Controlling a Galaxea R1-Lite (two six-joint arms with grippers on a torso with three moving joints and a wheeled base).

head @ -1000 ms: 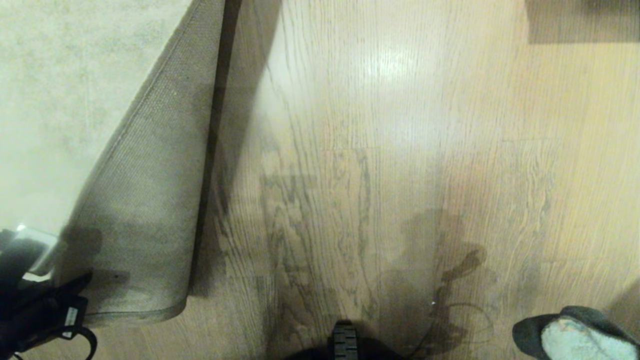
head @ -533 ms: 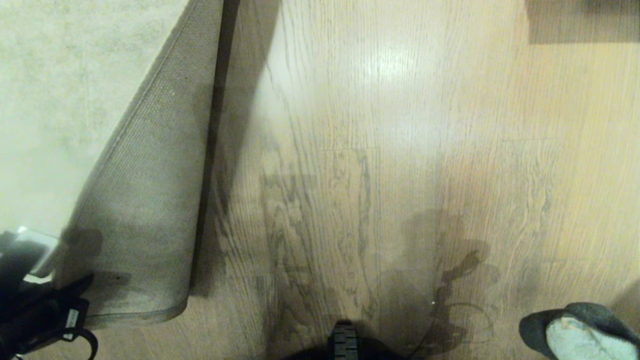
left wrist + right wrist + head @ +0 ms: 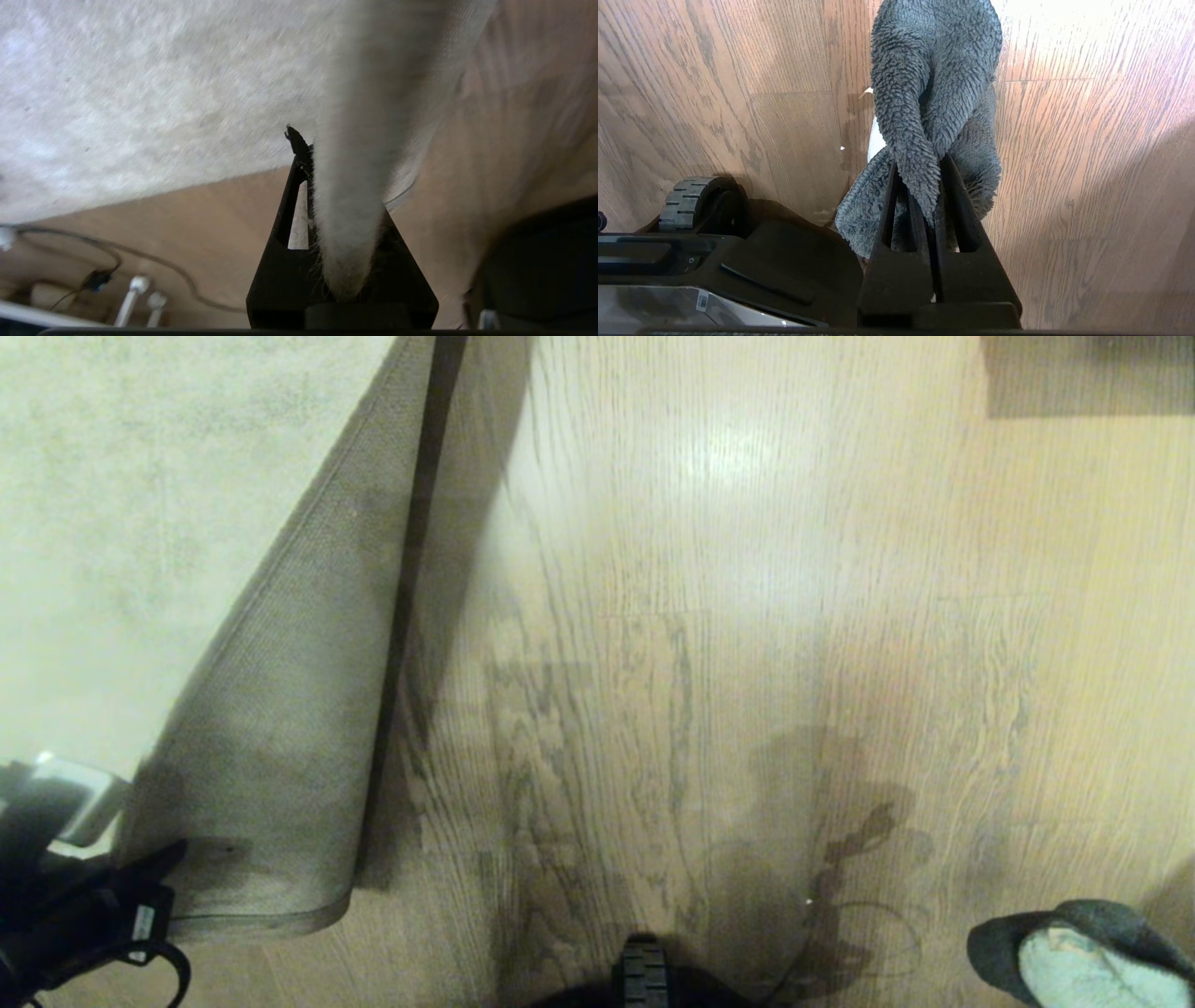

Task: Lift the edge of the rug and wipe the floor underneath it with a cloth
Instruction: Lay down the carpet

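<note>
1. The left gripper point(image 3: 345, 224) has its jaws narrow and clamped on the rug edge point(image 3: 348, 242); the pale pile of the rug fills the small gap between the two black fingers point(image 3: 292, 219).
2. In the head view the left gripper point(image 3: 140, 896) is at about 8 o'clock, at the lower corner of the folded part of the rug.
3. The rug edge point(image 3: 280, 737) is turned over, so its woven tan backing faces up. This flap is a long triangle; its long axis runs from about 7 o'clock up toward 12 o'clock, with the narrow tip at the top.
4. The floor point(image 3: 747, 616) is bare wood planks, and it lies to the 3 o'clock side of the flap.
5. The right gripper point(image 3: 931, 205) has its jaws nearly closed and pinches the cloth point(image 3: 934, 93). The cloth bunches out past the fingertips, grey and fluffy, above the floor point(image 3: 1087, 163).
6. In the head view the cloth point(image 3: 1074, 957) is at about 4 o'clock, well apart from the rug, its pale side showing.
</note>
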